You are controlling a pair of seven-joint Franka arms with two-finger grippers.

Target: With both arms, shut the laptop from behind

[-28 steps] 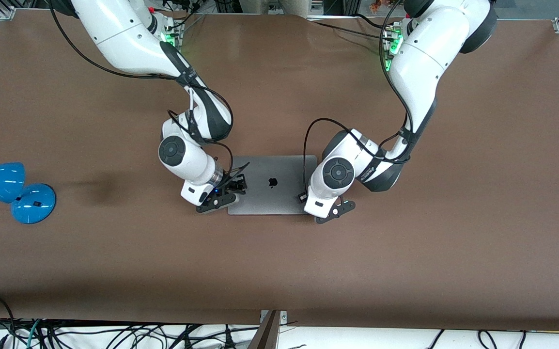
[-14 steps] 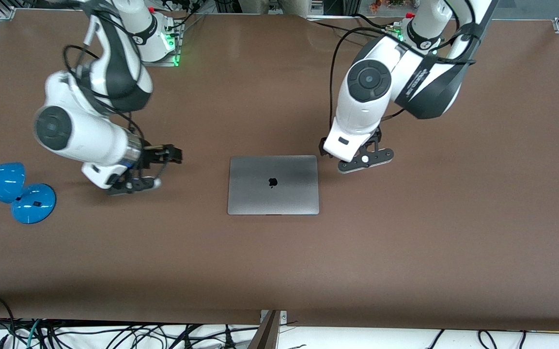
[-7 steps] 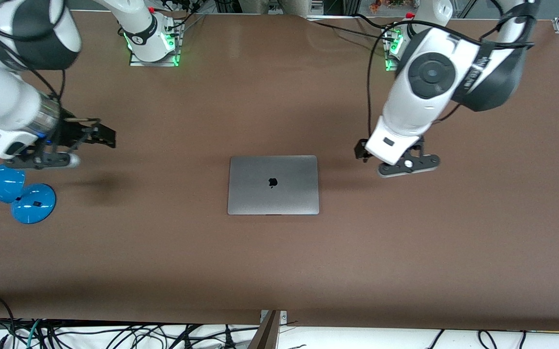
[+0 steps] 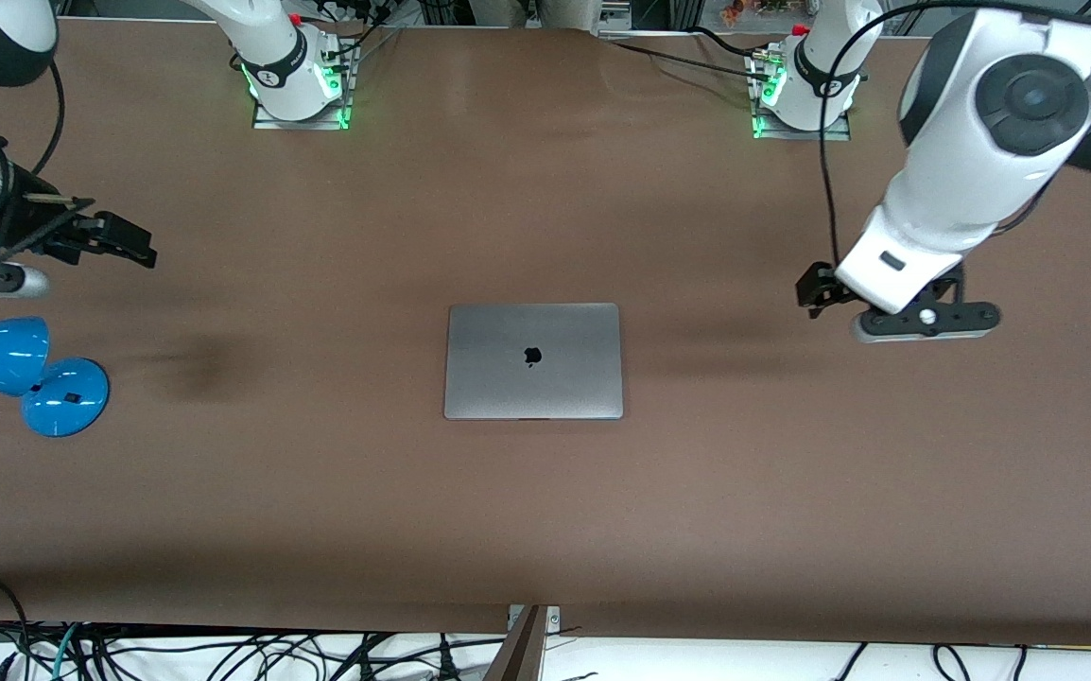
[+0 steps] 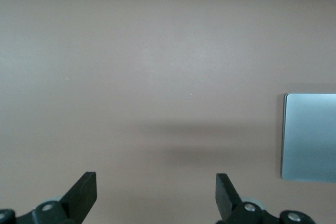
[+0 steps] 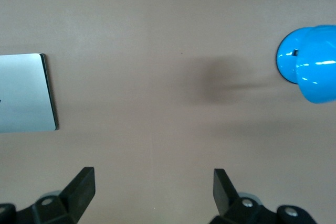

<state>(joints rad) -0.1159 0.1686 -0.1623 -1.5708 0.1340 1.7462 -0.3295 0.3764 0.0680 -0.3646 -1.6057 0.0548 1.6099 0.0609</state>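
the left gripper [image 4: 895, 305] hangs with fingers spread and empty over bare table [image 4: 545, 530] toward the left arm's end; the right gripper [image 4: 82, 248] hangs likewise parted and empty above the blue lamp [image 4: 25, 374] at the right arm's end; between the two arms, one laptop [image 4: 533, 360] lies mid-table, lid shut flat, silver-grey with a small dark apple logo [image 4: 532, 356]; one lamp, two grippers.

one laptop [image 4: 533, 360], one blue lamp [image 4: 24, 375], two arms [image 4: 971, 161]
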